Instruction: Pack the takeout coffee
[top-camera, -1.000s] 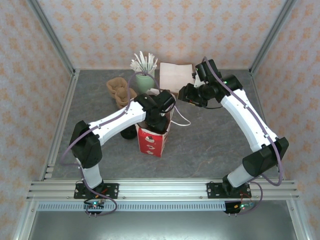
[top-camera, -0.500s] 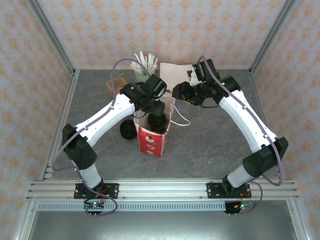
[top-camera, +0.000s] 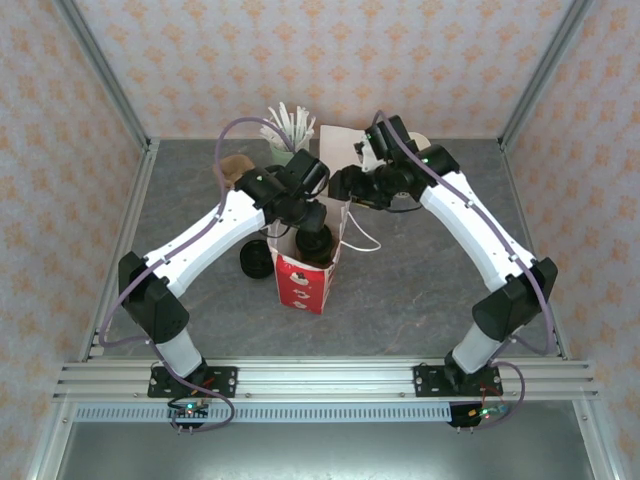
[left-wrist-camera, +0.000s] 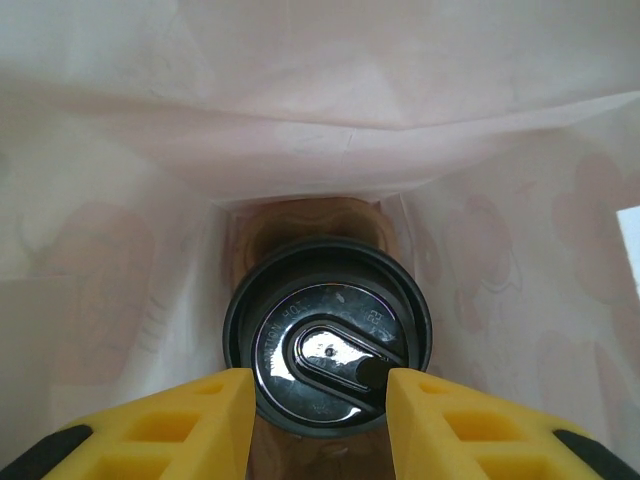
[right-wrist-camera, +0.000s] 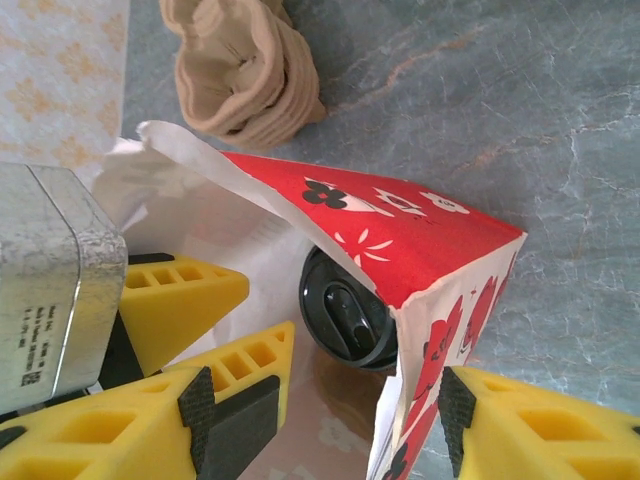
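Note:
The takeout coffee (left-wrist-camera: 328, 335), a dark cup with a round black lid, stands inside the red and white paper bag (top-camera: 305, 283). Its lid (top-camera: 316, 245) shows through the bag's mouth from above, and under the bag's red flap (right-wrist-camera: 400, 230) as a black disc (right-wrist-camera: 345, 315). My left gripper (left-wrist-camera: 320, 420) hangs open just above the lid, its yellow fingers (left-wrist-camera: 200, 420) apart and holding nothing. My right gripper (right-wrist-camera: 325, 405) is open at the bag's rear edge (top-camera: 343, 188), with the bag's side wall (right-wrist-camera: 410, 400) loose between its pads.
A pale green cup of white sticks (top-camera: 290, 155) and a white stack of paper (top-camera: 348, 148) stand behind the bag. Brown cardboard pieces (right-wrist-camera: 245, 70) lie at the back left. Loose black lids (top-camera: 253, 262) sit left of the bag. Grey tabletop lies to the right.
The left wrist has shifted back and the lid now shows in the bag's mouth. The right gripper has moved left toward the bag and its jaws have widened.

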